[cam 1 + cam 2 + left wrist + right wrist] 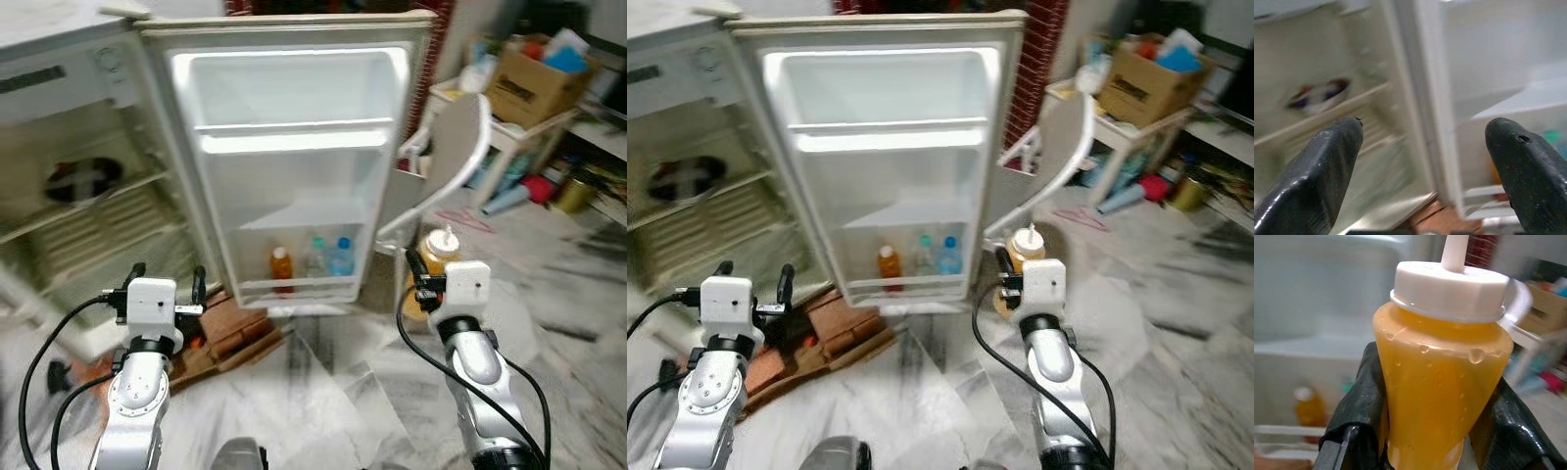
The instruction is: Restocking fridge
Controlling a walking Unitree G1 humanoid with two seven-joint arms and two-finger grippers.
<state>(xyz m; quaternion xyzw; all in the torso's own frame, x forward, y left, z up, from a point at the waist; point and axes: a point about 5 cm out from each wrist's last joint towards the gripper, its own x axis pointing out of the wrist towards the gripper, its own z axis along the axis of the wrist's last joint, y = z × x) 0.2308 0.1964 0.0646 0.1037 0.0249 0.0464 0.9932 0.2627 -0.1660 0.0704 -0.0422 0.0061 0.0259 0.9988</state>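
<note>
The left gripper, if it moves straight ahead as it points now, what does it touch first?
Probably the hinge-side edge of the open fridge door, which lies between the left gripper's open fingers in the wrist view. Depth is unclear, so it might pass into the fridge interior instead.

open fridge door (294,166), three bottles (312,260) on its lowest shelf, right tool (423,279) around a yellow sauce bottle (439,257)

Yellow sauce squeeze bottle (1442,377), white nozzle cap, upright, beside open fridge door (289,147)
</note>
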